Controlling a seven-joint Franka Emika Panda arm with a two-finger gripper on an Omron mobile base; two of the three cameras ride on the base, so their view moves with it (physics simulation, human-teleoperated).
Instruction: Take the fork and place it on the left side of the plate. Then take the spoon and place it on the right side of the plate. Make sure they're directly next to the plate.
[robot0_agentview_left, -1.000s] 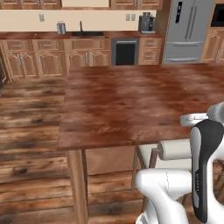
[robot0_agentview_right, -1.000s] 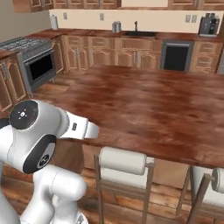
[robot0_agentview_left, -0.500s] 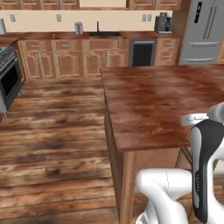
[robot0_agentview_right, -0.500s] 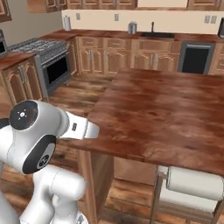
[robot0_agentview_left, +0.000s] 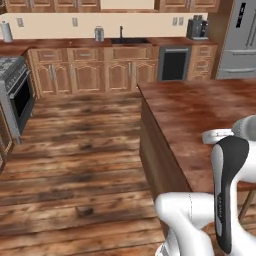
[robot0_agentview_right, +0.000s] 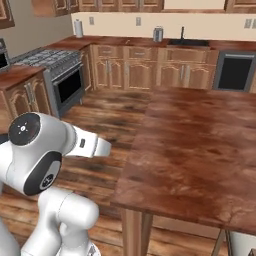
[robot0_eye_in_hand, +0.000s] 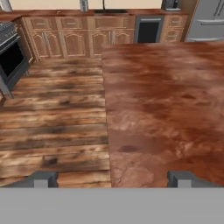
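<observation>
Wooden kitchen, rendered: plank floor (robot0_agentview_left: 75, 165), cherry-toned cabinets along the far wall (robot0_agentview_left: 90, 75), reddish-brown island counter (robot0_agentview_right: 200, 145) to the robot's front and right. Island top as seen in all three views carries no utensil or dish; the fork, spoon and plate cannot be located in any of the pictures.

Writing and labels: none legible anywhere. Appliance fronts are too small and blurred to read.

Containers: a grey canister (robot0_agentview_left: 99, 34) stands on the back counter just left of the sink faucet (robot0_agentview_left: 121, 33); contents cannot be seen. A pale upright cylinder, possibly a paper-towel roll (robot0_agentview_right: 78, 28), stands further left on the same counter, near the stove (robot0_agentview_right: 60, 80). A dark coffee machine (robot0_agentview_left: 197, 28) sits at the right end of the counter, beside the steel fridge (robot0_agentview_left: 240, 40). A black-fronted dishwasher (robot0_agentview_left: 173, 64) is set under the counter right of the sink.

Arm: white links with dark joints rise at the lower right of the left base view and lower left of the right base view, folded close to the base.

Gripper (robot0_eye_in_hand: 113, 178): in the hand view the two dark fingertips (robot0_eye_in_hand: 41, 178) sit far apart at the bottom edge, nothing between them, so the fingers are spread wide and empty. The hand looks down over the near corner of the island, one tip over the floor side, the other over the countertop.
</observation>
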